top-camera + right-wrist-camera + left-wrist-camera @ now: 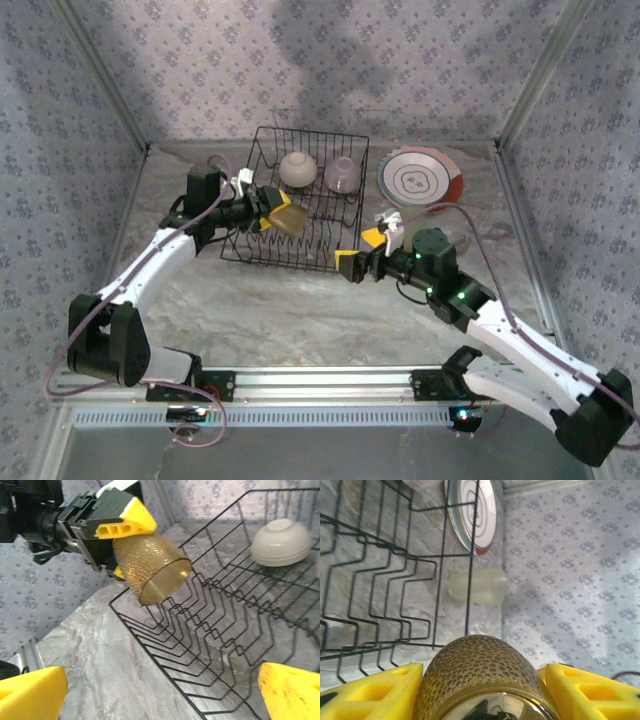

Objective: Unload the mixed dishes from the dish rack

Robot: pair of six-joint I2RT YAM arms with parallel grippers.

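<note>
Sitting inside left hand's (135,550) grasp: amber cup (156,567)

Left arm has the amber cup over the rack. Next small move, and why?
Probably hand the cup over to the right gripper: the amber cup is clamped and tilted above the rack's left part, and the right gripper is open close by.
</note>
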